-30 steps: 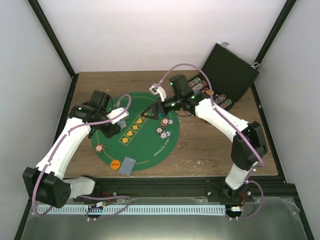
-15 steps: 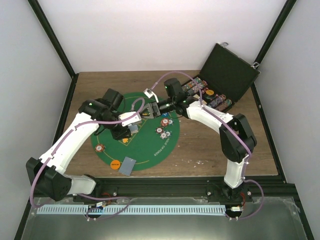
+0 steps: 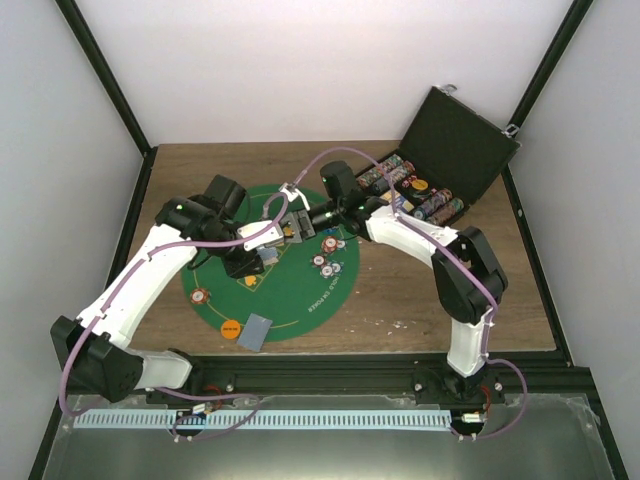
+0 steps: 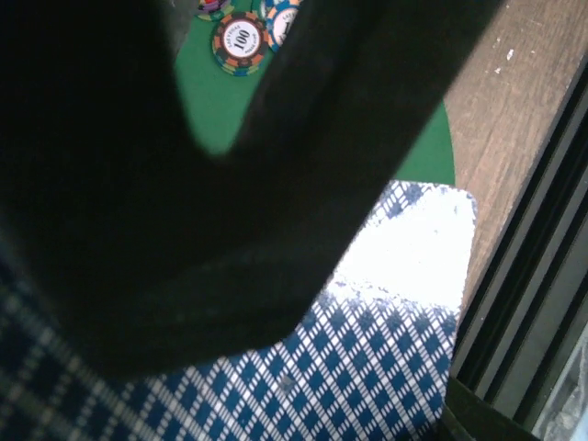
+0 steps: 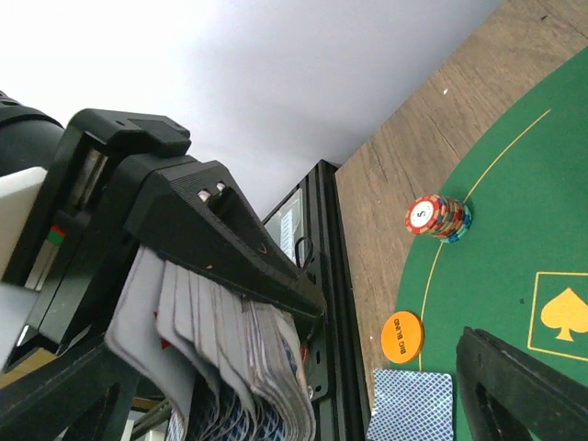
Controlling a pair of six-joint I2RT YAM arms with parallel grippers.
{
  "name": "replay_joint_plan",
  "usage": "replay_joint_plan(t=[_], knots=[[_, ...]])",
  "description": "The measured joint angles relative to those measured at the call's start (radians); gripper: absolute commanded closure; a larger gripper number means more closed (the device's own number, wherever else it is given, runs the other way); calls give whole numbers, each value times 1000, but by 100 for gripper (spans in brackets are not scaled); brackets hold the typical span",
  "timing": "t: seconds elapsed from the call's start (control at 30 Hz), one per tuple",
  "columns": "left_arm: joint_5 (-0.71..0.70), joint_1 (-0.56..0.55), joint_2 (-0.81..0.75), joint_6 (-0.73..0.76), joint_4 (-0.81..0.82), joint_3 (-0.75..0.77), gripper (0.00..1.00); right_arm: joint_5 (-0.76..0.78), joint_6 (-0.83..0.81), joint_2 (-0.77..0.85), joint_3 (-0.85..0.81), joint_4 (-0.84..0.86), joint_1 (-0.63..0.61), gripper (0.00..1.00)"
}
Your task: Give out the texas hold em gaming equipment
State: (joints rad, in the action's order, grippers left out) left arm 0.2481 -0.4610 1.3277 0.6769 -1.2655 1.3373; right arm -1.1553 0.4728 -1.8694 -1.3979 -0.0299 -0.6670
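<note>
My left gripper (image 3: 262, 257) is shut on a fanned deck of blue-backed cards (image 5: 241, 360) above the green mat (image 3: 290, 295). The top card's back shows in the lower part of the left wrist view (image 4: 367, 358). My right gripper (image 3: 291, 228) is open, its fingertips (image 5: 519, 390) spread wide just beside the deck, touching nothing that I can see. One card (image 3: 258, 329) lies face down at the mat's near edge beside an orange disc (image 3: 231, 328). A chip stack (image 3: 203, 296) stands at the mat's left. Several loose chips (image 3: 328, 255) lie at its right.
The black case (image 3: 460, 140) stands open at the back right with rows of chips (image 3: 405, 178) in it. Bare wooden table (image 3: 430, 290) lies to the right of the mat. The black frame rail (image 3: 350, 365) runs along the near edge.
My left gripper has swung right over the mat with the deck. My right gripper has moved left to meet it, and the two now sit close together.
</note>
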Motion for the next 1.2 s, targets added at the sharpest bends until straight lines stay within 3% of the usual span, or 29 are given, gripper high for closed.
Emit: replay_joint_plan(t=[1.2], knots=[[7, 0, 0, -23, 5, 2, 54, 15, 24, -34, -1, 0, -35, 12]])
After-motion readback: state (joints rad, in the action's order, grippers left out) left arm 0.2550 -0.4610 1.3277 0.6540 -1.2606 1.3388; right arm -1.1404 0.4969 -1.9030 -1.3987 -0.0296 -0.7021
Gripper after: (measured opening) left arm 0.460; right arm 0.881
